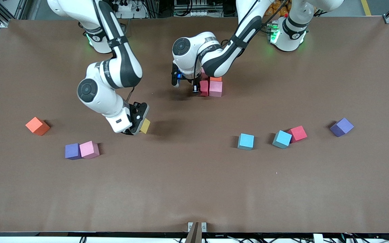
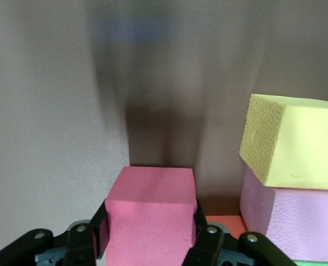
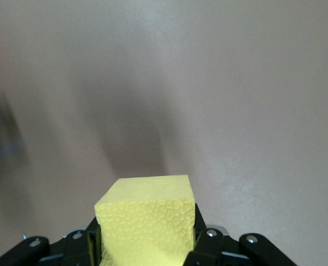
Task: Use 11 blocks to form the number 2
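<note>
My left gripper [image 1: 200, 88] is shut on a deep pink block [image 1: 204, 87], low at the table beside a small cluster. The cluster shows a light pink block [image 1: 215, 88] and an orange block [image 1: 216, 79]; the arm hides the others. In the left wrist view the jaws [image 2: 150, 241] press both sides of the pink block [image 2: 150, 213]. A yellow block [image 2: 297, 141] touches a light pink one [image 2: 286, 221], with orange [image 2: 226, 224] and green [image 2: 319, 262] slivers by them. My right gripper [image 1: 139, 124] is shut on a yellow block [image 1: 145, 125], well above the table; the right wrist view shows the gripper [image 3: 147, 241] and block [image 3: 147, 219].
Loose blocks lie nearer the front camera. Toward the right arm's end are an orange one [image 1: 37, 126] and a purple one [image 1: 72, 151] touching a light pink one [image 1: 89, 150]. Toward the left arm's end are two light blue [image 1: 246, 141] [image 1: 282, 139], a crimson [image 1: 297, 133] and a purple [image 1: 341, 127].
</note>
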`<action>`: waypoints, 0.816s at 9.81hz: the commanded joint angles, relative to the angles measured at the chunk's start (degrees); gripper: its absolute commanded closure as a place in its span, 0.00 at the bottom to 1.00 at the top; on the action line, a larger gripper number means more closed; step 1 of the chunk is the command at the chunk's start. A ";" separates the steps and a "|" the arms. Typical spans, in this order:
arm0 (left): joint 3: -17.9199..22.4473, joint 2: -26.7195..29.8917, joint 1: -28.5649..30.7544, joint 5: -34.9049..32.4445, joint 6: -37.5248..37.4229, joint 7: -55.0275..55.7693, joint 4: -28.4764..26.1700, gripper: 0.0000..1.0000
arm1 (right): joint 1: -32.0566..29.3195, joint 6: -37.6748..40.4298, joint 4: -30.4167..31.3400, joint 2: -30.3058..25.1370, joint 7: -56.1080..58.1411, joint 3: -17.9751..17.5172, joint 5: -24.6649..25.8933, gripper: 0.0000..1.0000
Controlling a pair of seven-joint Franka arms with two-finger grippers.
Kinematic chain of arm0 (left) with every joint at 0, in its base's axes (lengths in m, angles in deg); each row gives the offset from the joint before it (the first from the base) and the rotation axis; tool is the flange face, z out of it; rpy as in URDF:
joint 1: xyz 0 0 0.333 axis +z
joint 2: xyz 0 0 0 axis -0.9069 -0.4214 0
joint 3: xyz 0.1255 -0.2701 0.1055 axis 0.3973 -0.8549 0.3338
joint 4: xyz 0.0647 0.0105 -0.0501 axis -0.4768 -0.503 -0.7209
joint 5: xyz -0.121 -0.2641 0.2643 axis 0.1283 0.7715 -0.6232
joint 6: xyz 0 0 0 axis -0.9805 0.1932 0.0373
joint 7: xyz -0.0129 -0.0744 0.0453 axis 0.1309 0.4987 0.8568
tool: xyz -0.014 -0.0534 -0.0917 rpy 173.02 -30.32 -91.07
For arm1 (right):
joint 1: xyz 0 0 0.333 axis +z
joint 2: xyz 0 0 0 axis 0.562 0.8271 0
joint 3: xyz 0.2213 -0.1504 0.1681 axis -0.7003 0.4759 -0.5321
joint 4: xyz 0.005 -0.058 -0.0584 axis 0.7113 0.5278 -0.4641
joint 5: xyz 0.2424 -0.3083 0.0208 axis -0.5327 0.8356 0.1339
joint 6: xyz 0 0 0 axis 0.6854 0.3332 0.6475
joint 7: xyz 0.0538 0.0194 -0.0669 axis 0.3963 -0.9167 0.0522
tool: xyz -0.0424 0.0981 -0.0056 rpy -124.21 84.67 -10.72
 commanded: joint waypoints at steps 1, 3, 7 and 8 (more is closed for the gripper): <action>0.21 0.33 -0.29 -1.30 0.60 0.25 -0.58 1.00 | 1.73 -1.95 2.83 -2.35 -0.81 1.08 0.12 0.79; 0.29 0.24 -0.29 -1.47 0.60 0.25 -0.40 1.00 | 1.73 -2.74 2.83 -2.18 -0.81 1.08 0.12 0.79; 0.30 -0.64 -0.21 -2.17 1.03 0.25 -0.23 1.00 | 1.73 -3.80 3.36 -1.74 -0.72 1.08 0.12 0.79; 0.30 -0.64 -0.21 -2.17 1.04 0.25 -0.05 1.00 | 1.73 -3.80 3.36 -1.74 -0.81 0.99 0.12 0.79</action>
